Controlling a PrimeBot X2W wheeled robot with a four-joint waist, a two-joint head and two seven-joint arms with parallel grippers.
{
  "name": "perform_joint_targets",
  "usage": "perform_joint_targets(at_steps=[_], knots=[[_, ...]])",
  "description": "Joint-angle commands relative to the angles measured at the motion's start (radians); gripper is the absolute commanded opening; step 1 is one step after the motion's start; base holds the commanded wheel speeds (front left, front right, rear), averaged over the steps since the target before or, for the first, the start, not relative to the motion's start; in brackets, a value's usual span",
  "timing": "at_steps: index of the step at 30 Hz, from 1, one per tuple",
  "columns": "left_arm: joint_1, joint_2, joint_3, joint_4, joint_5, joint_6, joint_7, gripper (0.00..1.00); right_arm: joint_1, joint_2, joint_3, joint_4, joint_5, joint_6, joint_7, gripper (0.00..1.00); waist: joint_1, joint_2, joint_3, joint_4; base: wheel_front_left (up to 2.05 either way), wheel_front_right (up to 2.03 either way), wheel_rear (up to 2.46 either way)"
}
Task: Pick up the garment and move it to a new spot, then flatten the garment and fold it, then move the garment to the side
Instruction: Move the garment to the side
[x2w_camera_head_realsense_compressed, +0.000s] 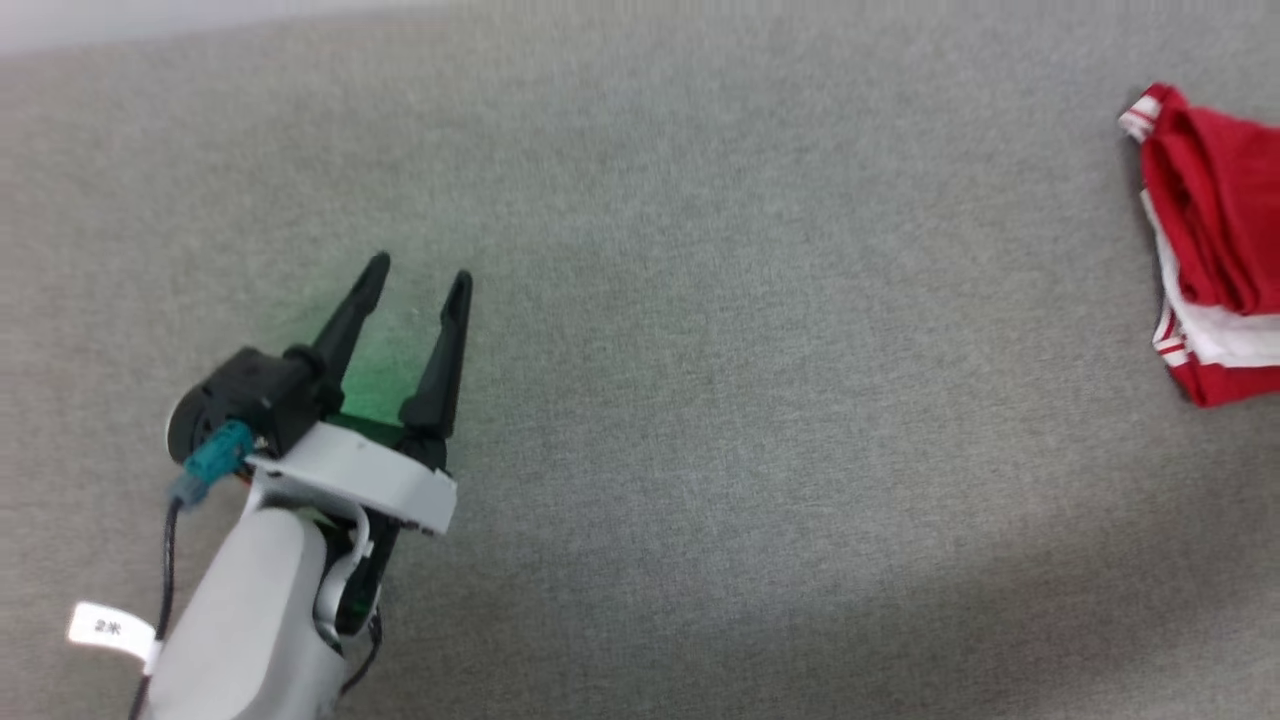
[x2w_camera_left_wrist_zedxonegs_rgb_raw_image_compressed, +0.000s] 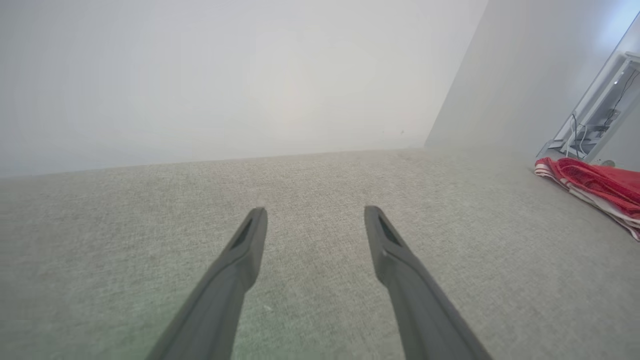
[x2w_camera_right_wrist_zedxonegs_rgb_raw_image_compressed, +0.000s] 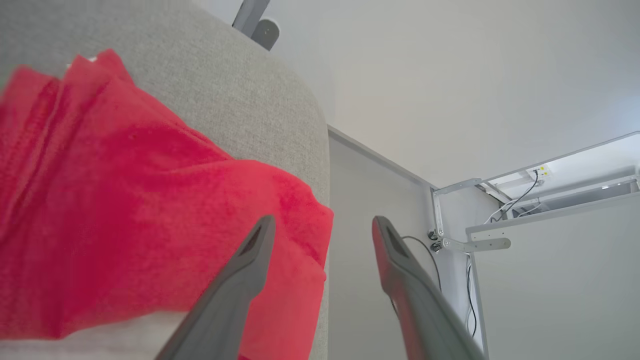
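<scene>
The garment, a red jersey with white and striped trim, lies folded in a bundle at the right edge of the grey fabric surface. My left gripper hovers open over bare fabric at the lower left, far from the garment. In the left wrist view its fingers are spread with nothing between them, and the garment sits far off to the right. My right gripper is open in the right wrist view, just above the red garment near the surface's edge, with nothing held.
The grey surface ends at a rounded edge right beside the garment. Beyond it stand a white wall and a metal frame with cables. A white wall backs the surface.
</scene>
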Motion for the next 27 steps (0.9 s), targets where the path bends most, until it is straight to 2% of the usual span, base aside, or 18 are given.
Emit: perform_joint_targets(at_steps=[1,5,17,27], knots=[[0.014,-0.001,0.003,0.003,-0.007,-0.002,0.001,1.0,0.015,0.008,0.004,0.002,0.002,-0.001,-0.008,1.0,0.0,-0.0001,-0.062,0.009,0.0,0.0,0.0],[0.05,-0.003,0.011,0.011,-0.006,-0.002,0.0,1.0,0.038,0.023,0.003,0.012,0.006,-0.001,-0.05,1.0,0.0,-0.0001,-0.125,0.025,0.0,0.0,0.0],[0.154,-0.001,0.052,0.021,-0.025,-0.001,0.001,1.0,0.151,0.107,-0.088,0.02,0.003,-0.001,-0.182,1.0,0.0,-0.0001,-0.278,0.113,0.0,0.0,0.0],[0.236,0.008,0.092,0.024,-0.055,0.013,0.0,1.0,0.309,0.186,-0.224,-0.095,-0.033,-0.001,-0.206,1.0,0.0,-0.0001,-0.354,0.198,0.0,0.0,0.0]])
